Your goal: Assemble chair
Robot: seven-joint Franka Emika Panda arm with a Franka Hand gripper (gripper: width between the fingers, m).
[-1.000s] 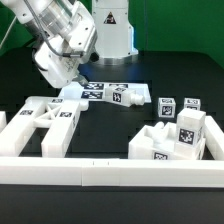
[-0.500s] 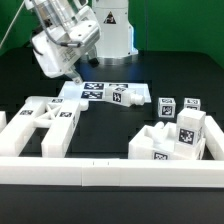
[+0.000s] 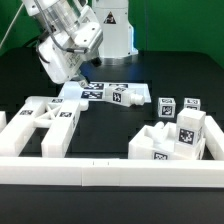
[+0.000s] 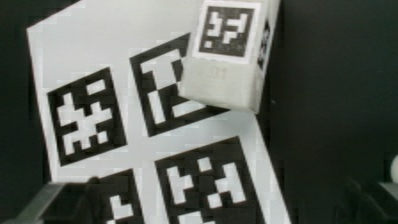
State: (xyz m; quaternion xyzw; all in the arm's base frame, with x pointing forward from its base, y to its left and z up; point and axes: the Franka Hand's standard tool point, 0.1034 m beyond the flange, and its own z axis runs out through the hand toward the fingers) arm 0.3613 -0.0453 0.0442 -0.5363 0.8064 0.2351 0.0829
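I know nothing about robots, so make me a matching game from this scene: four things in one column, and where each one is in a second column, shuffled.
Things:
1. claw
2. cross-braced frame
3. peg
4. notched block

Places:
A. at the exterior view's right, behind the front rail
B. lying across the edge of the marker board
C. in the air over the marker board, open and empty
D. at the exterior view's left, behind the front rail

Pairs: 1-C, 2-D, 3-B, 4-A.
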